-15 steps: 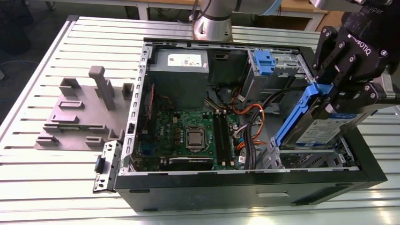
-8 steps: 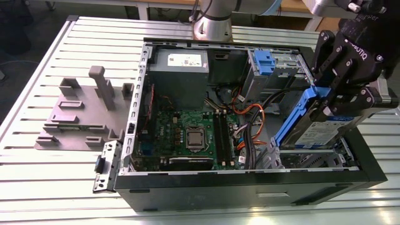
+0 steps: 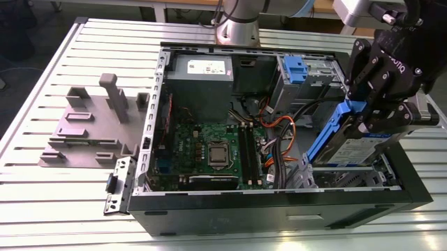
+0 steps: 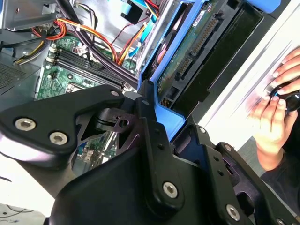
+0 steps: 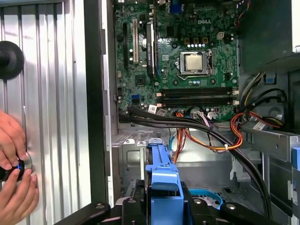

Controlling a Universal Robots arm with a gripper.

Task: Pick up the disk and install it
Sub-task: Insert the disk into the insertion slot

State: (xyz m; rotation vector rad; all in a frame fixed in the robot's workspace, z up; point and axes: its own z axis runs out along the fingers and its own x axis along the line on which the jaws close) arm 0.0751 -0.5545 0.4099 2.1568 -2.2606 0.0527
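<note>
The grey holder (image 3: 91,125) sits near the table's (image 3: 56,201) left edge, with the open computer case (image 3: 279,212) mid-table. By the case's right wall the gripper (image 3: 367,117) clamps the disk (image 3: 349,149) on edge, its long axis slanting down towards the drive bay (image 3: 335,178) directly below.

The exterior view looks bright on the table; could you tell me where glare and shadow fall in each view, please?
Exterior view: glare streaks the ribbed table at its near edge, and the gripper, shut on the disk, reads very dark. First wrist view: the motherboard is evenly lit, the table slats pale. Second wrist view: the table is washed out white beside the dark gripper.
</note>
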